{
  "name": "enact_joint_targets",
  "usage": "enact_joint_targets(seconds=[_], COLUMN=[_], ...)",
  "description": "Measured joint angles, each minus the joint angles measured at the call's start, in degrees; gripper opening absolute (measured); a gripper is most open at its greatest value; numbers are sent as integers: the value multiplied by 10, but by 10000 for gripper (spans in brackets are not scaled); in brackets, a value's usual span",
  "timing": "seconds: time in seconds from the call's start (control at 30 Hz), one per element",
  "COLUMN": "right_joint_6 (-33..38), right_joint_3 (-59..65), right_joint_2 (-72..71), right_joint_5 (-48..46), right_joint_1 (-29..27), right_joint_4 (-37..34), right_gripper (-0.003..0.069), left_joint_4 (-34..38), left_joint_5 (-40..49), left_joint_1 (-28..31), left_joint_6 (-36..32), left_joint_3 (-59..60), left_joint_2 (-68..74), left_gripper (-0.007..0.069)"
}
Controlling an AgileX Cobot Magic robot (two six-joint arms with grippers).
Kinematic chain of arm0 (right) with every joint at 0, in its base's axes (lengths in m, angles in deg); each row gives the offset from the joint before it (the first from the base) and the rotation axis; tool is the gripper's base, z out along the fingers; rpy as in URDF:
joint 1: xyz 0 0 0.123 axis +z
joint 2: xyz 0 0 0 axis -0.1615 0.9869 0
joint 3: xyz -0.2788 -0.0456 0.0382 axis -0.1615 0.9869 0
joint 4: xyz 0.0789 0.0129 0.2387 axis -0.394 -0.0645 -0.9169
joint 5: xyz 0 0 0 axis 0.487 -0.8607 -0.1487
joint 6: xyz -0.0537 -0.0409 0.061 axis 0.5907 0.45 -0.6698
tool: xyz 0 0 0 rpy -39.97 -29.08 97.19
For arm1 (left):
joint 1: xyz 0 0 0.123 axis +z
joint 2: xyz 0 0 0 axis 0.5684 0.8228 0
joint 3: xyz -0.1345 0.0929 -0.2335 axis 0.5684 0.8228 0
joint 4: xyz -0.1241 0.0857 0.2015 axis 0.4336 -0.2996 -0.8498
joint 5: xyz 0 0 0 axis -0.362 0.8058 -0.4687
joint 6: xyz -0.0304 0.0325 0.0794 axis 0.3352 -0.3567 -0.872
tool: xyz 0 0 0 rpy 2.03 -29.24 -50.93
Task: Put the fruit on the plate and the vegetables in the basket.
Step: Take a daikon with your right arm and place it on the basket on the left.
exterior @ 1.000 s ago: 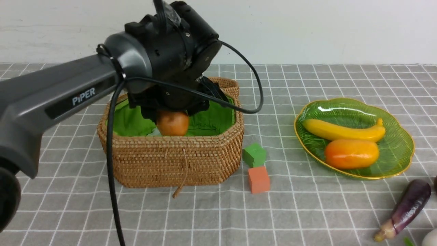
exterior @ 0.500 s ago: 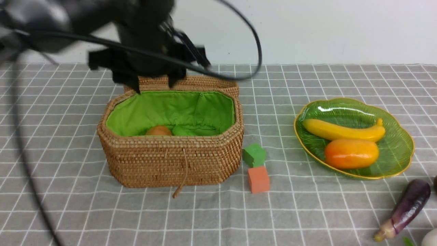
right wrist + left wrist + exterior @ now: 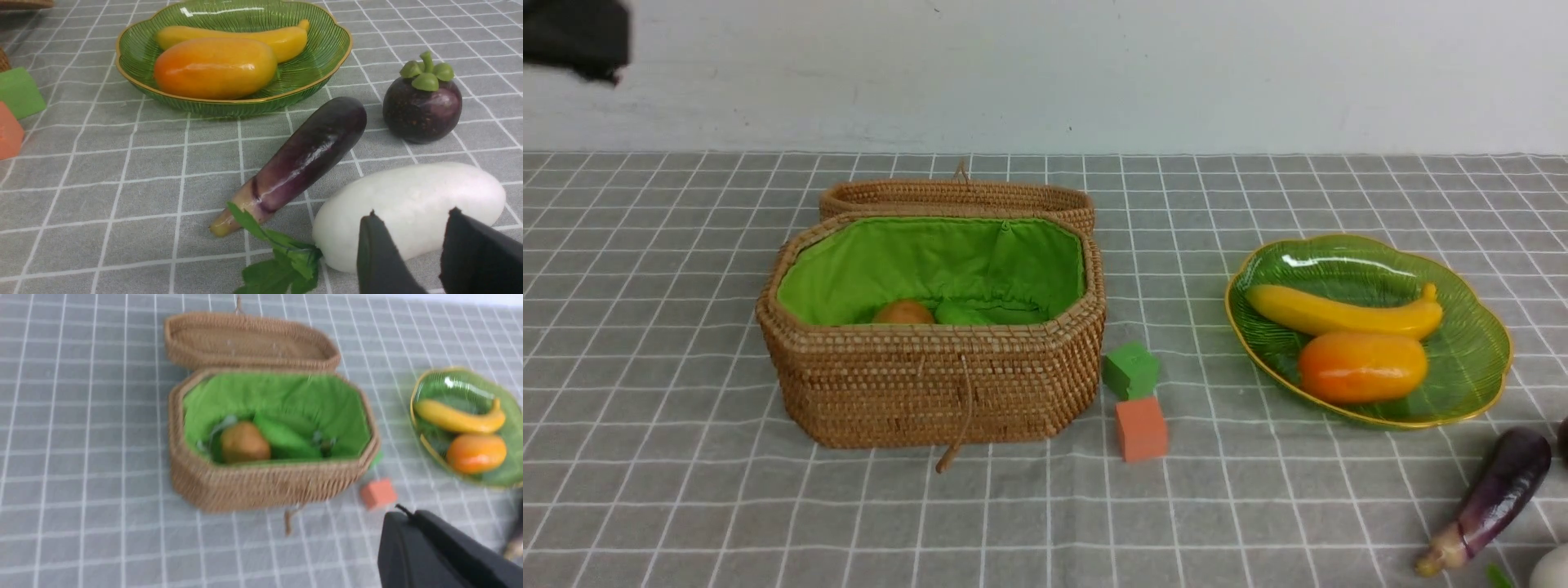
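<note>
Basket [image 3: 939,392] uncovered, left arm [image 3: 576,37] withdrawn leftward

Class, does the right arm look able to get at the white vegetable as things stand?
Probably yes: its tool hangs open over the white vegetable, with nothing seen between them.

wall [image 3: 1258,73]: plain white | table covering [image 3: 703,498]: gray, white grid lines
</note>
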Motion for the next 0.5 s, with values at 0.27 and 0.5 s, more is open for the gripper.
enact_joint_targets(seconds=[0.27, 0.5], right_joint_6=[0, 0], right_joint_3=[0, 0], right_joint_2=[0, 0], right_joint_5=[0, 0], right_joint_1=[0, 0], right_joint_4=[0, 0], right_gripper=[241, 241], left_joint_4=[19, 17], left_joint_5=[0, 0], left_joint_1=[0, 0], left_joint_6=[-2, -3], left_joint_3=[247, 322], left_joint_2=[-133, -158], left_gripper=[-13, -13])
